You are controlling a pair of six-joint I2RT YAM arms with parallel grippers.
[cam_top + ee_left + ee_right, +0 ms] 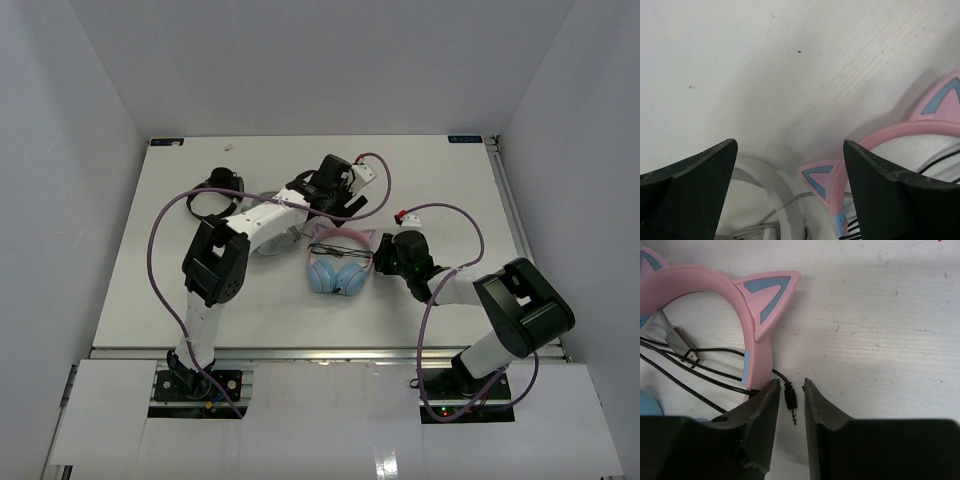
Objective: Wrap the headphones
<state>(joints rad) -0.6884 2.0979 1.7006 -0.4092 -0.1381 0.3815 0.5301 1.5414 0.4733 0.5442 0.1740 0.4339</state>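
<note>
Though your right gripper brackets the jack plug, its fingers stand slightly apart, not pinching it.
Your left gripper gapes wide, holding nothing, just beside a cat ear. The headphones, with a pink headband, light blue cups and a thin dark cable looped across, lie mid-table between both arms.

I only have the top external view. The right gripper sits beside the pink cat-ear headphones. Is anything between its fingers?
Observer: Yes, the jack plug of the headphones lies between the right gripper's fingers. The jaws are slightly apart and not pinching it.
Operator: And the left gripper?
Observer: The left gripper is wide open and holds nothing, with a cat ear of the headband just inside its right finger.
</note>
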